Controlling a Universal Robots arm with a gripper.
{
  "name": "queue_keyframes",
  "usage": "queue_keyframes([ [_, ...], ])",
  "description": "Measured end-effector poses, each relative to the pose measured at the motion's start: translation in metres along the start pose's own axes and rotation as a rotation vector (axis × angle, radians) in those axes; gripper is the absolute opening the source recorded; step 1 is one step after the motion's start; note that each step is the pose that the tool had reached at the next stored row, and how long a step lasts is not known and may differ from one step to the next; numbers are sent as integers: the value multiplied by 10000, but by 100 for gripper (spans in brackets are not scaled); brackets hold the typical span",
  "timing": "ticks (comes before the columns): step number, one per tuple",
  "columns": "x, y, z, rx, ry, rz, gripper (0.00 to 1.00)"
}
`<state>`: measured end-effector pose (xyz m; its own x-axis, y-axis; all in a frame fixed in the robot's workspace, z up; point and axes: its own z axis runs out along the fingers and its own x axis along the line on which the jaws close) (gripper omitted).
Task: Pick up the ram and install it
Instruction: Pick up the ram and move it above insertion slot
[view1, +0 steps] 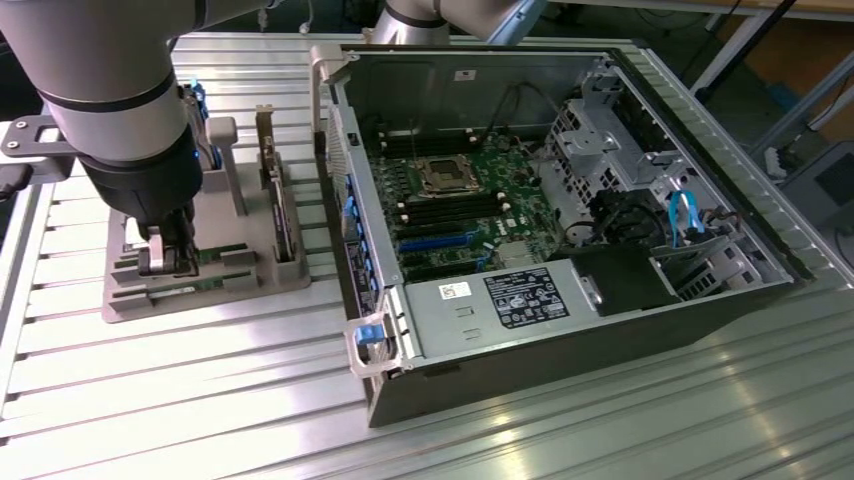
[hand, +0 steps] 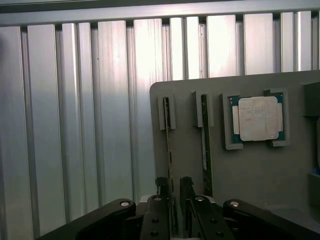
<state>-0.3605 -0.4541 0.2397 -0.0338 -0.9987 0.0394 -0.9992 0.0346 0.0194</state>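
While the ram (hand: 170, 145) stands on edge in its slot of the gray tray (hand: 250, 175), the gripper (hand: 173, 187) hangs low right over it. Jaws are apart, one finger on each face of the stick with a sliver of gap both sides, so it is open with nothing gripped. How far along the stick the fingers sit I can't tell, since the gripper body hides that end. In the exterior view the tray lies on the ribbed aluminium table (view1: 200, 400) at about 9 o'clock from the open computer case (view1: 400, 80), well apart from the motherboard (view1: 467, 190). The arm is planted over the tray's 7 o'clock part. A second stick (hand: 205, 145) stands parallel in the neighbouring slot, just beside the target. The square silver processor (hand: 257, 118) sits in its own nest past that and is not the target. An expansion card (view1: 276, 205) stands upright toward the tray's 3 o'clock side. Ram not lifted, install not started. The black memory slots (view1: 434, 212) are at roughly 6 o'clock of the CPU socket (view1: 443, 175). Handling, my read: light, thin, stiff board, but brittle, with chips and contact edge easy to damage. The faces are smooth and could slip under a weak pinch. Best hold looks like across the two flat faces near the free long edge, about mid-length for balance and clear of the contacts. A modest squeeze should do. Any twist risks jamming it against the slot walls or knocking the neighbour stick.
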Motion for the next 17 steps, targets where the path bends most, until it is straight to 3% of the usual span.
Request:
queue_keyframes([
  [17,6,-59,-1,-1,1,1,24],
])
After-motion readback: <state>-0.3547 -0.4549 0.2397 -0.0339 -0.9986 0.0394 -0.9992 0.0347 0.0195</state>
